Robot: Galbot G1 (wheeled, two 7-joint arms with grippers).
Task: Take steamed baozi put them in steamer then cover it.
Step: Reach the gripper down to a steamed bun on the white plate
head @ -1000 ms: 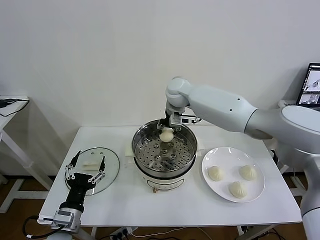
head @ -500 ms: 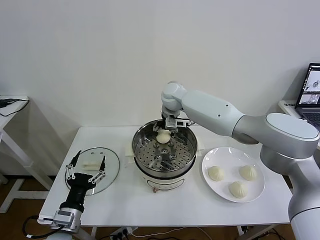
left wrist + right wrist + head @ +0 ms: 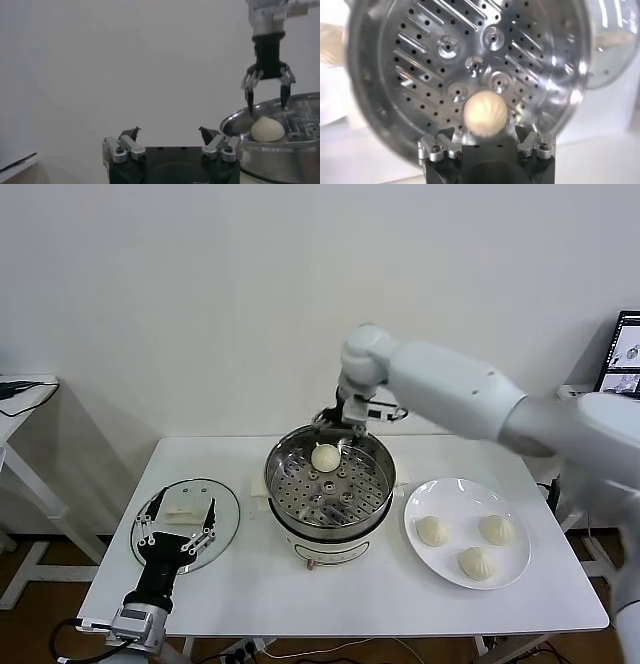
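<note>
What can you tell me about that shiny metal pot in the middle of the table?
The pot is round, of polished steel, and sits upright on a white base near the middle of the white table. It is uncovered. Inside lies a flat metal tray full of holes and slots. One pale bun rests on the tray toward the far side. The right gripper hangs just above that bun with its fingers spread, touching neither bun nor pot.

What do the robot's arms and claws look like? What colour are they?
The arms are smooth, rounded and glossy white, like fat tubes with ball-shaped joints. Each ends in a black wrist block. The right gripper and left gripper both have thin black fingers with silver metal knuckles and small screws. A black cable trails below the left arm.
</note>
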